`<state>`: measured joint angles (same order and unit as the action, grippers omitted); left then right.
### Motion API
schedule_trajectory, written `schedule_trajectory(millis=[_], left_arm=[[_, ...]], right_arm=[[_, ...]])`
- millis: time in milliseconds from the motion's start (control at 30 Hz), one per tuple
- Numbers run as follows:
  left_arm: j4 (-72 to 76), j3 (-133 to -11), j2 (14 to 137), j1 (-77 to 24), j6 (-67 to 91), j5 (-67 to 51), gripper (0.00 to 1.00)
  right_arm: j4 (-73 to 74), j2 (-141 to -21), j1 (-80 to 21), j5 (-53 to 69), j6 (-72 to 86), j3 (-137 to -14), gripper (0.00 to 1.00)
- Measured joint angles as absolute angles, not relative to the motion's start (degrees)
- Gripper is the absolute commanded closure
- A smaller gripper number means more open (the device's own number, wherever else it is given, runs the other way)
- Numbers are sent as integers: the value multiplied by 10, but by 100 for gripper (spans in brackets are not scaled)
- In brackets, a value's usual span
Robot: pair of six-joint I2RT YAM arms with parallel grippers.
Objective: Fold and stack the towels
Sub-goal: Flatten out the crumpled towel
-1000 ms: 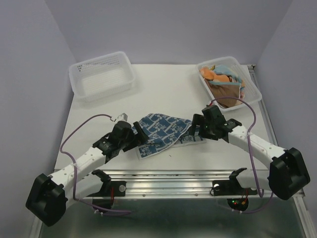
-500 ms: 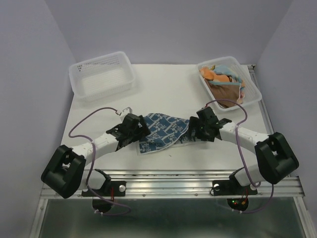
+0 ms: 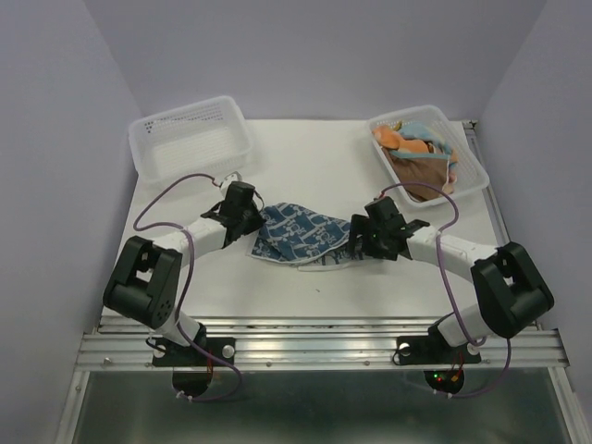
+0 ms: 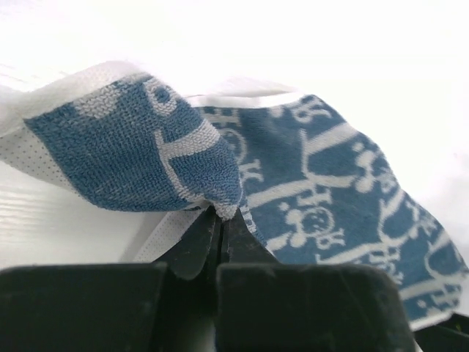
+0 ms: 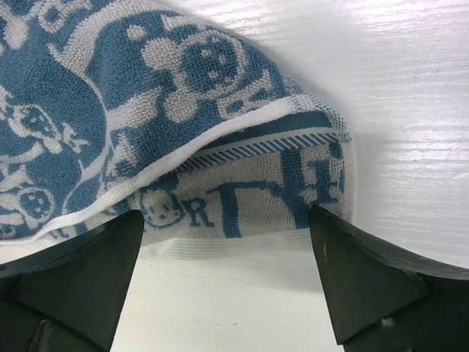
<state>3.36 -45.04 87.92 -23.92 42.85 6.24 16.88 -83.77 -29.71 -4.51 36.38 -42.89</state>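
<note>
Swung in from the near edge and clamped shut with the left gripper (image 4: 221, 220) on a corner of the blue-white towel (image 3: 301, 231), bunched mid-table (image 3: 314, 166). Straddled at the opposite hem by the wide-open right gripper (image 5: 227, 242), nothing held. Seemingly mid-first-fold; nothing stacked yet. More towels (image 3: 413, 148) heaped in far-right basket (image 3: 467, 188).

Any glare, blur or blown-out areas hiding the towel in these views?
Top external: even light, sharp, soft shadow under the blue-white towel. Left wrist: table blown out white, towel weave crisp, left hand dark. Right wrist: glare streaks on the table, right hand in shadow.
</note>
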Motion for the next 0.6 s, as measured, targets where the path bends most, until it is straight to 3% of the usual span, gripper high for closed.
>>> schedule_trajectory(millis=[200,400,433,467,533,567,600], left_arm=[[55,-467,846,-258,412,18,100],[57,-648,904,-282,395,11,100],[58,-674,922,-282,391,11,96],[55,-711,947,-282,386,11,75],[48,-769,994,-281,375,11,62],[29,-803,1022,-282,368,10,47],[17,-823,1040,-282,363,12,7]], right_arm=[[160,-823,-297,-44,362,-414,0],[159,-799,-297,-39,359,-394,0],[160,-796,-297,-39,359,-392,0],[160,-793,-297,-39,360,-389,0],[163,-786,-297,-39,360,-384,0],[164,-784,-297,-39,361,-383,0],[165,-783,-297,-39,362,-381,0]])
